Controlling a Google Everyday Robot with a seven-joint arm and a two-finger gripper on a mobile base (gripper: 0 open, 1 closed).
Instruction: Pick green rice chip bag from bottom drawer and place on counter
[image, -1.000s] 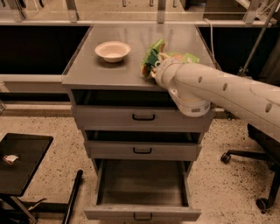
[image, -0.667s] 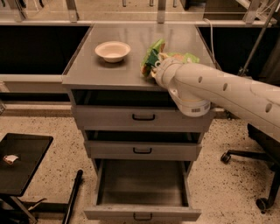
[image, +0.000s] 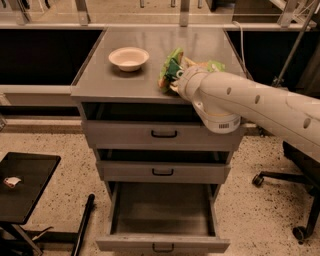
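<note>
The green rice chip bag (image: 169, 72) stands tilted on the counter (image: 115, 82), near its front edge right of the middle. My gripper (image: 176, 76) is at the bag, at the end of the white arm that reaches in from the right, and is opening. The arm's wrist hides part of the bag and most of the gripper. The bottom drawer (image: 162, 244) is pulled open below, and its inside looks empty.
A white bowl (image: 128, 58) sits on the counter left of the bag. Two shallower drawers (image: 162, 134) are slightly open above the bottom one. A small black side table (image: 22, 185) stands at the lower left. An office chair base (image: 300, 200) is at the right.
</note>
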